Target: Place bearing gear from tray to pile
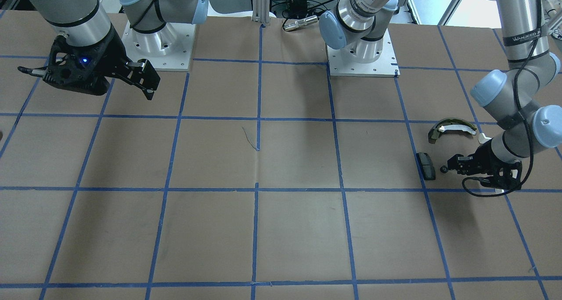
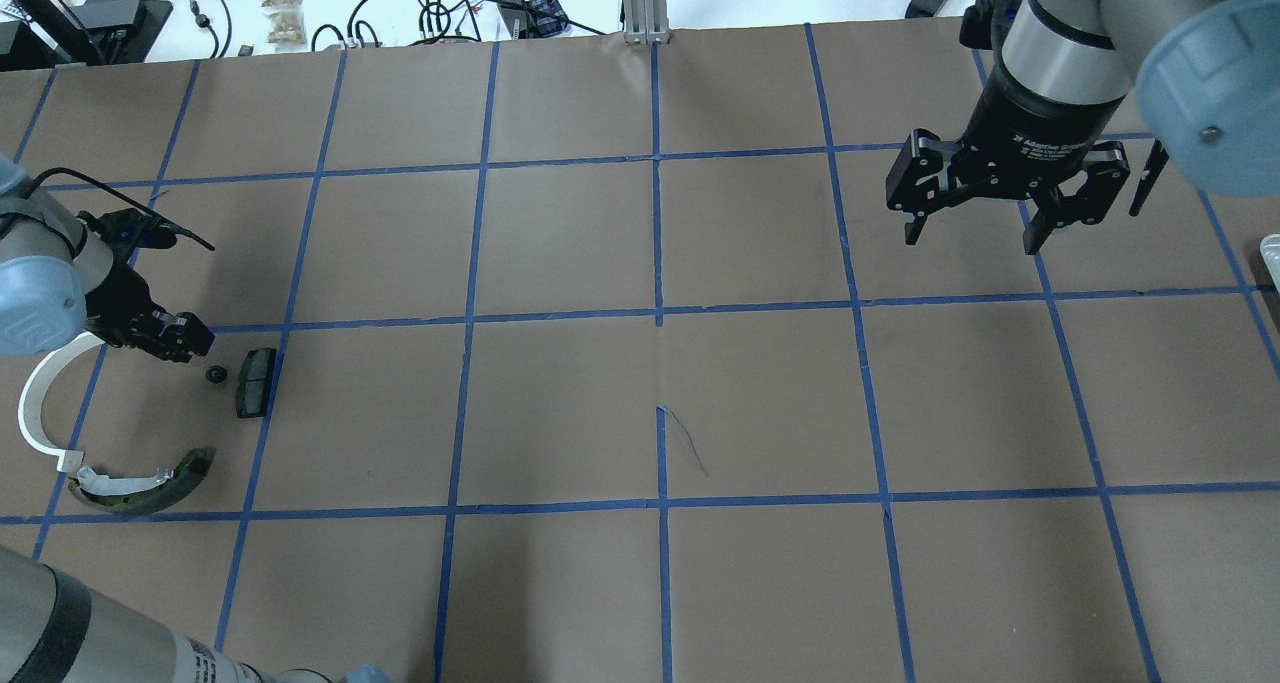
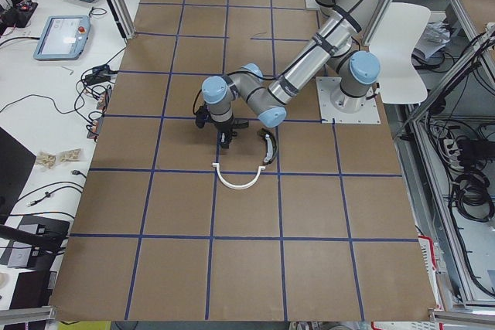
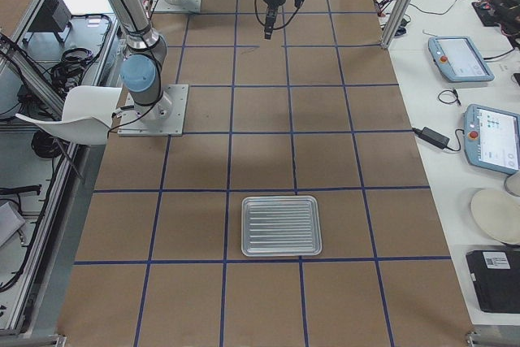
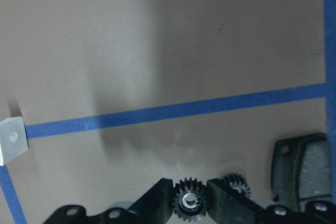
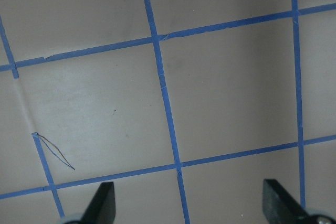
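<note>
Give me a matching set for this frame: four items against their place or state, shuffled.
Items:
1. bearing gear
2. tray
3. right gripper
4. white arc

States:
A. open, above the table
B. silver and ribbed
C. held by the left gripper
D. lying beside the olive shoe

Pairs: 1-C, 2-B, 3-A, 4-D

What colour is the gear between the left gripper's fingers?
Black gear with a silvery centre; clearest in the left wrist view.
</note>
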Available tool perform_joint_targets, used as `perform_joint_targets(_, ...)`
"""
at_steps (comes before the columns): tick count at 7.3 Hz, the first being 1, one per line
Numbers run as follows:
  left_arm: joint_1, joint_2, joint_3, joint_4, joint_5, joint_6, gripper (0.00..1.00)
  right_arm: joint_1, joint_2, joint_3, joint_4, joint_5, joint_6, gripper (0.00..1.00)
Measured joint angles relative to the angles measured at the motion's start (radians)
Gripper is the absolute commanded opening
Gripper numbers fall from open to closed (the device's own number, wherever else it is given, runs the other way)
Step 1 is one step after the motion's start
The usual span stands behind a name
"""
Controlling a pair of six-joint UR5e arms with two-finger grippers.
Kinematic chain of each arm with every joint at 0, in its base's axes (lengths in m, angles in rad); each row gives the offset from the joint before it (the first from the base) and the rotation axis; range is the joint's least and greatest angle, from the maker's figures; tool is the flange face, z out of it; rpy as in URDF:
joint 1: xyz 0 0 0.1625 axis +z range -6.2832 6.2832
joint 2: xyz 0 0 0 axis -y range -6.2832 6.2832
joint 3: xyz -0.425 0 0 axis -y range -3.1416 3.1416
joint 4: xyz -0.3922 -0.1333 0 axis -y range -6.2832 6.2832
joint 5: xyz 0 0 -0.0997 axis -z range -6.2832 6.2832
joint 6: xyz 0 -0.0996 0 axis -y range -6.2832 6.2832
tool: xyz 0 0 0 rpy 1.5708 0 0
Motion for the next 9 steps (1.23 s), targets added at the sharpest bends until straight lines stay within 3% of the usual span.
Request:
perform_joint_targets(5,-0.027,0.072,0.020,-0.070,0.049,-0.025,1.00,0.002,-0.001,0.000,-0.018,-0.001,-0.003,1.00)
perform_joint_targets(9,-0.185,0.219,0.189,-0.455,0.049,-0.297,1.00,0.002,-0.001,0.002,-0.017,-0.002,0.001,1.00)
